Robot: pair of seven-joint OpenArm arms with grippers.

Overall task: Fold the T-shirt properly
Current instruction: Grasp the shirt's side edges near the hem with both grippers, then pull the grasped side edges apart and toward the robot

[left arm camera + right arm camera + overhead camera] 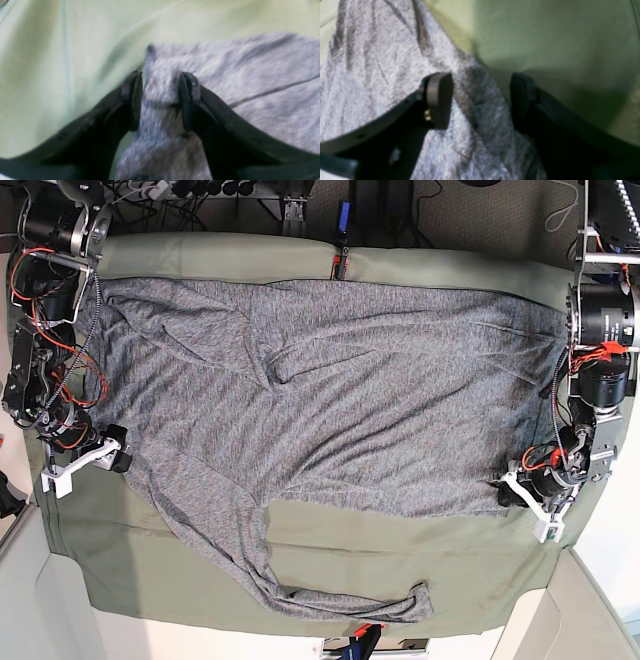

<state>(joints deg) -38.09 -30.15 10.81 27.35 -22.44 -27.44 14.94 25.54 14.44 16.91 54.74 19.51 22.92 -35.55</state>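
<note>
In the left wrist view, your left hand [160,100] has its fingers spread over a corner of the shirt [225,72], with grey fabric between them; you get no clear pinch here. Pale green cloth [37,75] shows beyond the shirt's edge.

In the right wrist view, your right hand [480,100] is spread wide across the shirt's sloping edge, one finger above the fabric and the other on the green side.

In the base view, your shirt lies across the green-covered desk [140,560], wrinkled, one sleeve [240,530] stretching toward the near edge and bending sideways. Your right hand is at its left edge, your left hand at its near right corner.
</note>
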